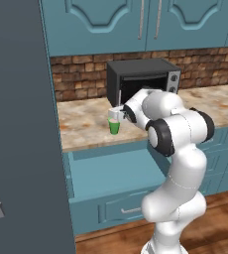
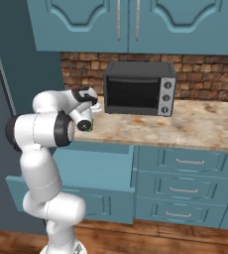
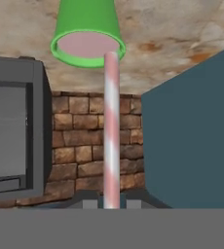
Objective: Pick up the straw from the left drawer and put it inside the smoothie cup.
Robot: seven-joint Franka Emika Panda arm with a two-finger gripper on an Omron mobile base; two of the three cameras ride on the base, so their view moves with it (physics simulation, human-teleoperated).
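My gripper (image 3: 111, 202) is shut on the straw (image 3: 111, 136), a pink and white striped stick that runs straight from my fingertips toward the smoothie cup (image 3: 87, 29). The straw's far end meets the rim of the green cup, over its pale pink contents; I cannot tell whether it is inside. In the left base view the gripper (image 1: 115, 117) hangs just above the cup (image 1: 114, 126) on the counter, and the thin straw (image 1: 120, 97) sticks up behind the hand. The left drawer (image 1: 111, 171) stands pulled open below the counter edge, its teal inside bare. From the right, a sliver of the cup (image 2: 88, 129) shows under the hand.
A black toaster oven (image 1: 143, 79) stands on the marble counter (image 1: 81, 124) just behind and right of the cup. A tall dark grey panel (image 1: 22, 139) walls the left side. Narrower teal drawers with bar handles (image 2: 185, 176) lie to the right.
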